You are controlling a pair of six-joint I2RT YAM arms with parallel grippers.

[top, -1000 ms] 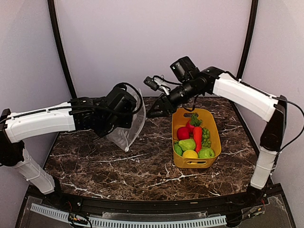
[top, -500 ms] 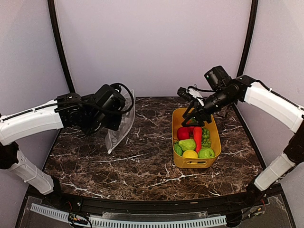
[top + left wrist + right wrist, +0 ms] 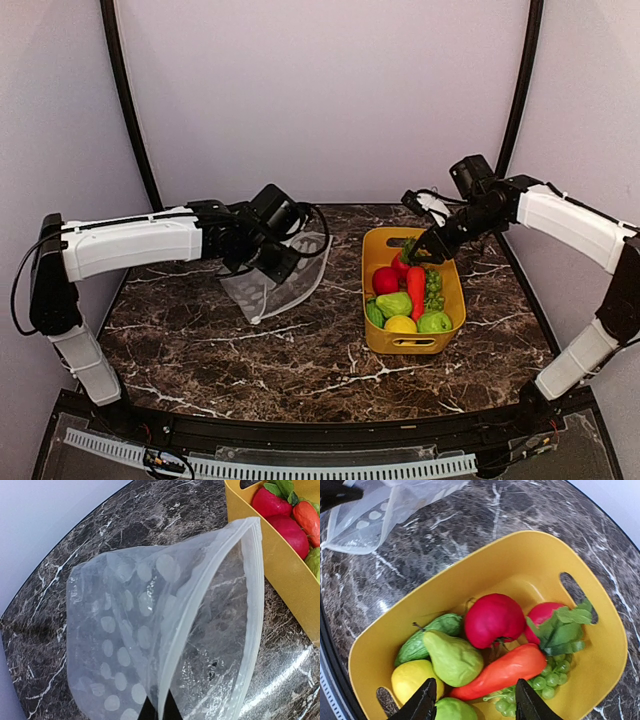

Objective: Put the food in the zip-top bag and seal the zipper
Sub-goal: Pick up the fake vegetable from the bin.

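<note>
My left pincer [image 3: 159, 711] grips the zip-top bag [image 3: 145, 630] — thin film could slip. My right pincer [image 3: 476, 702], open over the food [image 3: 492, 620], might snag two pieces — they're crowded.

High rear camera looks down; close wrist views share bin [image 3: 520, 565].

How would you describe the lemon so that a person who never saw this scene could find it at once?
Look at the yellow bin on the right side of the dark marble table. At its near end, the lemon lies just left of a round green apple. It is the only yellow piece; its neighbours are green or red.
</note>
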